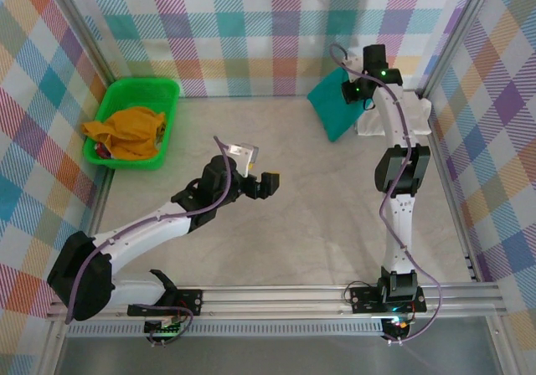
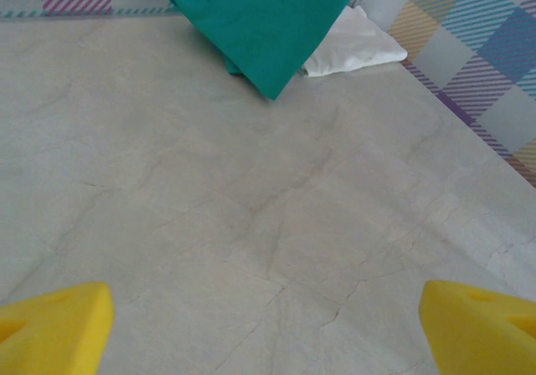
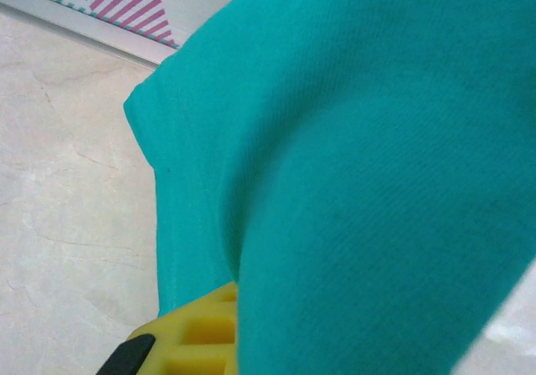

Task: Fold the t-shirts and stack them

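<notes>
Fingers (image 3: 197,329) of my right gripper (image 1: 358,90) are pinched on the teal t-shirt (image 3: 377,182). One yellow pad shows under the cloth and the other is buried in it, so I judge the grasp from how the shirt hangs off me, lifted near the far right corner of the table (image 1: 293,224).

It is a soft, thin knit, limp and light, and it drapes in loose folds with one corner pointing down toward the tabletop. I cannot tell whether that corner touches. Cloth like this will not break or slip much on my pads, but it has no stiffness. Wherever I do not hold it, it sags, and a folded bundle may open as I carry it. I think the best hold is on a doubled edge, pinching through every layer. Setting it down should go low and slow so the layers land flat.

Just behind it lies the cream-white t-shirt (image 2: 352,48), folded flat on the table by the right wall. The teal one hangs partly in front of it. That is where I judge the stack belongs, teal on white.

Further out, my left gripper (image 2: 268,341) is spread wide and holds nothing. It hovers over the bare middle of the table, well apart from both shirts. At the far left sits the green basket (image 1: 138,84) with mustard cloth (image 1: 130,132) heaped inside.
</notes>
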`<state>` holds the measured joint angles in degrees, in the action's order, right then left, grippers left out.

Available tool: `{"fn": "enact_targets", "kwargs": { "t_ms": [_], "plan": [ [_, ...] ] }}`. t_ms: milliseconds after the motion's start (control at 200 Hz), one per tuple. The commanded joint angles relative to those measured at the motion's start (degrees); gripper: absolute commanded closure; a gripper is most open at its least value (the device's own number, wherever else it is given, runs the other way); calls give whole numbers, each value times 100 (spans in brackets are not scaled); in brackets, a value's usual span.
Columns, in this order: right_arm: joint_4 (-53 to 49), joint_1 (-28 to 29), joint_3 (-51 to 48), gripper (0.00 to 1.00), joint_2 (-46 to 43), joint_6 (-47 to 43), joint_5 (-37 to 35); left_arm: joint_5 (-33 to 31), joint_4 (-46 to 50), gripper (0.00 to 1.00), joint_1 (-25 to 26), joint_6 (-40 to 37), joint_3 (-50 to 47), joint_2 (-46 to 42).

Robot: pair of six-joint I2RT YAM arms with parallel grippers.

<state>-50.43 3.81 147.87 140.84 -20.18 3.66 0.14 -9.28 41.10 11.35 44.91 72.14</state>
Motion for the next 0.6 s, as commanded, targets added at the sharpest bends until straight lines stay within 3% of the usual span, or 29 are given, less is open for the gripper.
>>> {"fn": "enact_targets", "kwargs": {
  "t_ms": [0, 595],
  "plan": [
    [137, -99, 216, 100, -355, -234, 100, -174, -197, 6, 55, -81, -125, -108],
    [562, -597, 260, 100, -78, -234, -365, -370, -118, 6, 55, -76, -49, 99]
  ]
}}
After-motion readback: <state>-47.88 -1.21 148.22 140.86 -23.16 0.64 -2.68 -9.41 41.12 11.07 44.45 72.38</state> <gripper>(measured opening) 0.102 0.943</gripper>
